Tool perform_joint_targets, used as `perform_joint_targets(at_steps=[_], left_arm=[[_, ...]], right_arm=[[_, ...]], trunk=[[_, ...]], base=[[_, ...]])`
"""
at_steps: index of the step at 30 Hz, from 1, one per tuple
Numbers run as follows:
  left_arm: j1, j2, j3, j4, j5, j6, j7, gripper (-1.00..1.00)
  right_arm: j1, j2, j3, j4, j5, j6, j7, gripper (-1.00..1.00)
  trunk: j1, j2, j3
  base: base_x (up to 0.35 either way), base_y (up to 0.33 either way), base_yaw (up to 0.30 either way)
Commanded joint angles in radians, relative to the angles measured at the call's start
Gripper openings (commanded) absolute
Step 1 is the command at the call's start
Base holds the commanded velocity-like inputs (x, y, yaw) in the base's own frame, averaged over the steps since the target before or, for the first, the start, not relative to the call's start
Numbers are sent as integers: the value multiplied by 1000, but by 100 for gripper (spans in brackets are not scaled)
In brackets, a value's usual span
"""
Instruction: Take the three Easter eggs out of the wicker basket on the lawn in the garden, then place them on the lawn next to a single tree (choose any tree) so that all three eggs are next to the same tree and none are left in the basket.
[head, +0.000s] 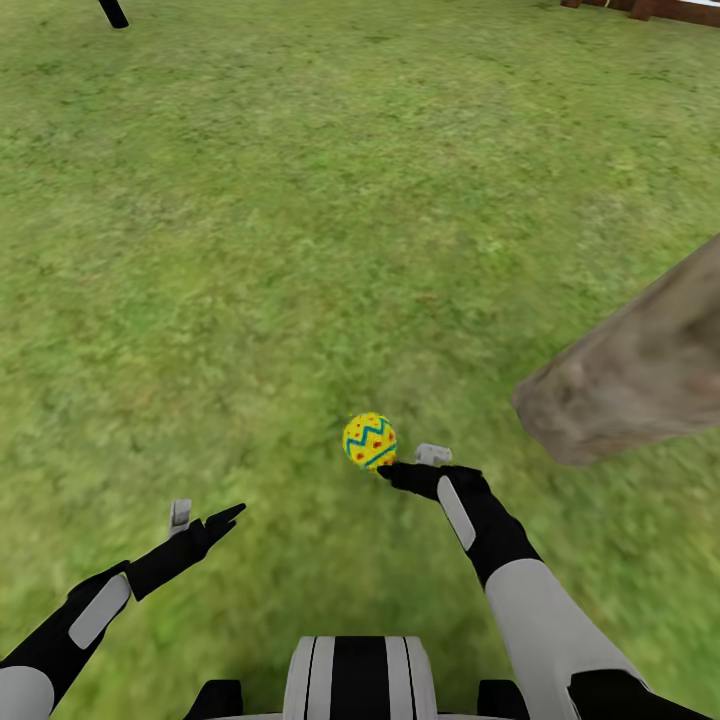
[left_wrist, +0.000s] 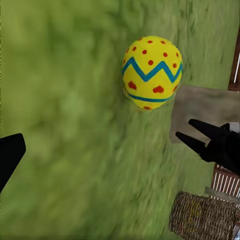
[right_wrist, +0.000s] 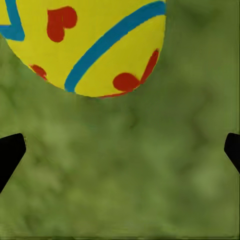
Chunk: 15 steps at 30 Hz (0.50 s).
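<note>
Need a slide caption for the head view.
Open right tool beside an egg on the lawn near the tree; left tool empty.

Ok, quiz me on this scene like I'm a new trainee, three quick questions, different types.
1. True or false: the right end effector is shut on the Easter egg.
2. Where is the egg? A) inside the wicker basket B) on the lawn C) held in the left end effector
3. Fill in: on the robot's right of the egg, the thick grey-brown thing is the ___.

Key: 1. False: its fingers are spread wide and the egg lies just ahead of them. 2. B. 3. tree trunk.
</note>
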Motion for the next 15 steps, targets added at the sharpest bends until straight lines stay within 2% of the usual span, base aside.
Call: perform_joint_targets(at_steps=[1,15], left_arm=[[0,1,-5,0,11,8,0,100],[0,1,-5,0,11,6,0,100]], right_arm=[[0,0,0,-15,1,15,2,100],[0,0,3,-38,1,23,2,100]], trunk=[[0,0,-1],[0,0,-1]], base=[[0,0,0],[0,0,0]])
